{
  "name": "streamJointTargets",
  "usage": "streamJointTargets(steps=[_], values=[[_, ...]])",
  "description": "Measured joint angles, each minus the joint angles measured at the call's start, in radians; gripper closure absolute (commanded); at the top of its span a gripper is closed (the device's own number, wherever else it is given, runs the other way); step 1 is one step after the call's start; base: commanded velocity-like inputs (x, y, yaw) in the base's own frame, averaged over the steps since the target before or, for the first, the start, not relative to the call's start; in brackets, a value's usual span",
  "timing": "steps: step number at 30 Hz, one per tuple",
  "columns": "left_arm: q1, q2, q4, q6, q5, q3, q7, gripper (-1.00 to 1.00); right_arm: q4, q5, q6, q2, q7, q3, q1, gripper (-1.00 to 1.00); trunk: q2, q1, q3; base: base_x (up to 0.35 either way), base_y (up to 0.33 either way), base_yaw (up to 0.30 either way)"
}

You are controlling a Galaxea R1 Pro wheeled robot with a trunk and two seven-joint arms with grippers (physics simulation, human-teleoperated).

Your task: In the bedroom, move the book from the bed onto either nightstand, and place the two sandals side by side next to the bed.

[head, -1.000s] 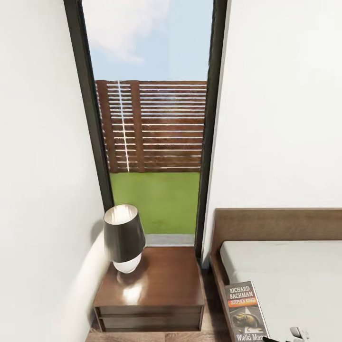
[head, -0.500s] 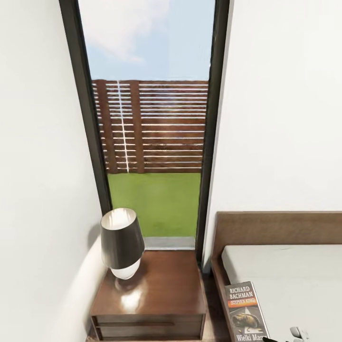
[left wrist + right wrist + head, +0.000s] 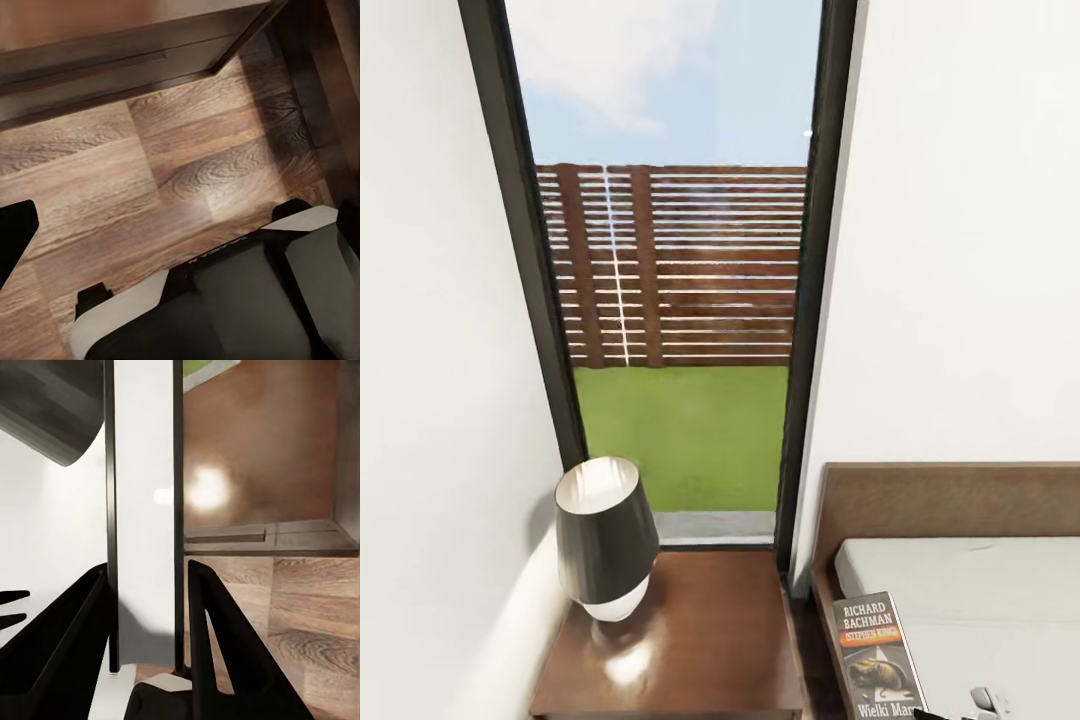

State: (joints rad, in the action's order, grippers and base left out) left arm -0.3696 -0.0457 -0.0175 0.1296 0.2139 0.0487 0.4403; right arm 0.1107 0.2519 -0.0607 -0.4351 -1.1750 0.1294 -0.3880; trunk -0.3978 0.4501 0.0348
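Right wrist view, jaws clamping book [image 3: 142, 510]

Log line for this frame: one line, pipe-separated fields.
stage: book in hand, not yet placed | right gripper: shut on book | nightstand: ahead, lamp on it | bed: at right

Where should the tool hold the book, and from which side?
Pinch the book across its covers at the short lower edge, coming from the robot's side: it is thin and flat. The right tool grips it so.
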Motion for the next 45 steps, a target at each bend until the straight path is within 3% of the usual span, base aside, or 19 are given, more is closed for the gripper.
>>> streamJointTargets(steps=[7, 10, 11, 12, 14, 15, 17, 18, 22, 23, 26, 28, 32, 35, 42, 45], values=[[0.0, -0.001, 0.0, 0.001, 0.001, 0.0, 0.007, -1.0, 0.0, 0.001, -0.001, 0.0, 0.001, -0.003, 0.0, 1.0, -0.001, -0.001, 0.0, 0.004, 0.0, 0.0], [0.0, -0.003, -0.002, 0.01, 0.001, 0.002, 0.041, -1.0, -0.001, 0.0, -0.001, 0.001, 0.002, -0.003, 0.0, 1.0, -0.001, -0.001, 0.0, 0.0, 0.0, 0.0], [0.0, -0.003, -0.003, 0.012, 0.001, 0.003, 0.072, -1.0, -0.001, 0.0, -0.001, 0.001, 0.003, -0.003, 0.0, 1.0, -0.001, -0.001, 0.0, 0.0, 0.0, 0.0], [0.0, -0.005, -0.01, 0.012, -0.002, 0.005, 0.167, -1.0, -0.001, -0.001, -0.001, 0.001, 0.003, -0.003, 0.0, 1.0, -0.001, -0.001, 0.0, 0.0, 0.0, 0.0], [-0.003, -0.009, -0.042, 0.008, -0.016, 0.01, 0.282, -1.0, 0.0, -0.001, -0.001, 0.001, 0.003, -0.003, 0.0, 1.0, -0.001, -0.001, 0.0, 0.0, 0.0, 0.0], [-0.003, -0.01, -0.054, 0.005, -0.024, 0.011, 0.31, -1.0, -0.001, -0.001, -0.001, 0.001, 0.003, -0.003, 0.0, 1.0, -0.001, -0.001, 0.0, 0.0, 0.0, 0.0], [-0.006, -0.022, -0.127, -0.058, -0.098, 0.02, 0.412, -1.0, 0.0, -0.001, -0.001, 0.001, 0.003, -0.003, 0.0, 1.0, -0.001, 0.0, 0.0, 0.0, 0.0, 0.0], [-0.007, -0.025, -0.147, -0.08, -0.119, 0.019, 0.431, -1.0, -0.001, -0.001, -0.001, 0.001, 0.003, -0.003, 0.0, 1.0, -0.001, -0.001, 0.0, 0.0, 0.0, 0.0], [-0.01, -0.07, -0.346, -0.235, -0.273, 0.029, 0.499, -1.0, -0.001, -0.001, -0.001, 0.001, 0.003, -0.003, 0.0, 1.0, -0.001, -0.001, 0.0, 0.0, 0.0, 0.0], [-0.011, -0.084, -0.402, -0.278, -0.329, 0.03, 0.508, -1.0, -0.001, -0.001, -0.001, 0.001, 0.003, -0.003, 0.0, 1.0, -0.001, -0.001, 0.0, 0.0, 0.0, 0.0], [-0.011, -0.099, -0.469, -0.36, -0.4, 0.03, 0.536, -1.0, 0.0, -0.001, -0.001, 0.0, 0.003, -0.003, 0.0, 1.0, -0.001, -0.001, 0.0, 0.0, 0.0, 0.0], [-0.012, -0.111, -0.507, -0.423, -0.426, 0.03, 0.583, -1.0, 0.0, -0.001, -0.001, 0.0, 0.003, -0.003, 0.0, 1.0, -0.001, -0.001, 0.0, 0.0, 0.0, 0.0], [-0.011, -0.154, -0.525, -0.466, -0.439, 0.029, 0.704, -1.0, -0.001, -0.001, -0.001, 0.001, 0.003, -0.003, 0.0, 1.0, -0.001, -0.001, 0.0, 0.0, 0.0, 0.0], [-0.007, -0.172, -0.525, -0.47, -0.442, 0.027, 0.739, -1.0, -0.001, -0.001, -0.001, 0.001, 0.005, -0.004, 0.0, 1.0, -0.001, -0.001, 0.0, 0.0, 0.0, 0.0], [-0.003, -0.154, -0.524, -0.441, -0.439, 0.023, 0.739, -1.0, 0.005, -0.003, -0.018, 0.0, 0.039, -0.005, 0.0, 1.0, -0.001, -0.001, 0.0, 0.0, 0.0, 0.0], [-0.003, -0.151, -0.524, -0.438, -0.439, 0.024, 0.727, -1.0, 0.016, -0.006, -0.068, 0.003, 0.041, -0.006, -0.001, 1.0, -0.001, -0.001, 0.0, 0.0, 0.0, 0.0]])
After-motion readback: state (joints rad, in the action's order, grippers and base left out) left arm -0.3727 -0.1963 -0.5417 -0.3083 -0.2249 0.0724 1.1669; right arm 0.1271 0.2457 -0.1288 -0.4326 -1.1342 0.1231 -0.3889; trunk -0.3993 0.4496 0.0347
